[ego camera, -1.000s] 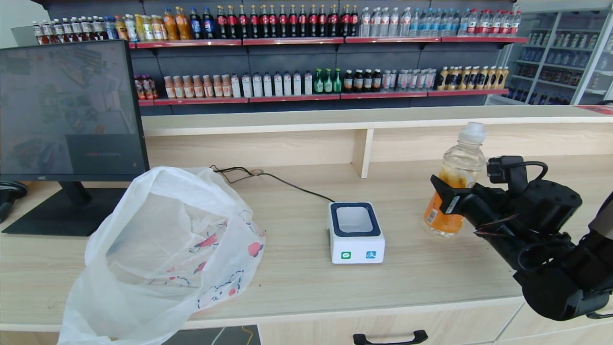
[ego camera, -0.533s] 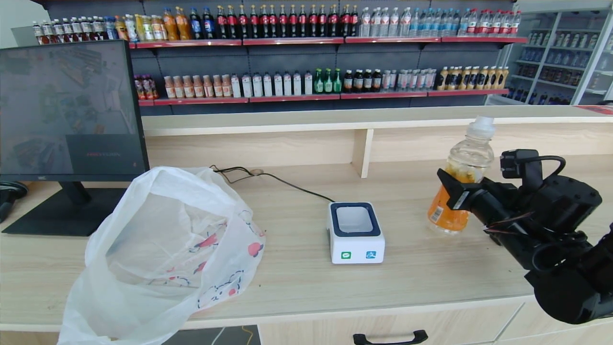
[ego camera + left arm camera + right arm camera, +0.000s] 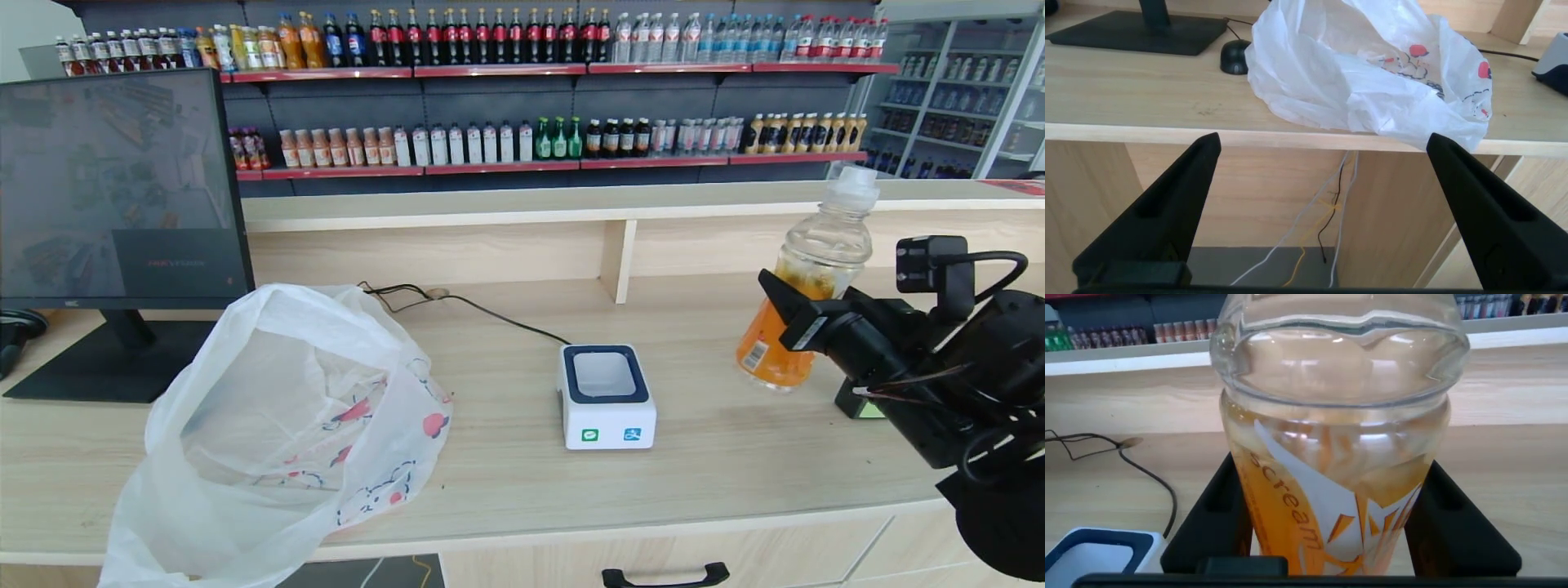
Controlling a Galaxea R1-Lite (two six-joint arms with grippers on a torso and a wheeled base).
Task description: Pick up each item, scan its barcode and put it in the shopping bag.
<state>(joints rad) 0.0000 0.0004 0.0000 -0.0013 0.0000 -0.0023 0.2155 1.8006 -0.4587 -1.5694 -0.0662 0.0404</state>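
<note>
1. The right tool (image 3: 790, 317) is closed tight around the orange drink bottle (image 3: 808, 269), held tilted just above the counter (image 3: 506, 461), right of the scanner (image 3: 606, 394).
2. The left tool (image 3: 1323, 145) is wide open, holding nothing, low by the shopping bag (image 3: 1372, 73).

On the counter (image 3: 522, 482) the bag (image 3: 277, 441) lies front left, the monitor (image 3: 114, 188) behind it, the scanner (image 3: 606, 396) in the middle. Right of the scanner, the bottle (image 3: 816, 245) sits in the right gripper (image 3: 785, 312).
</note>
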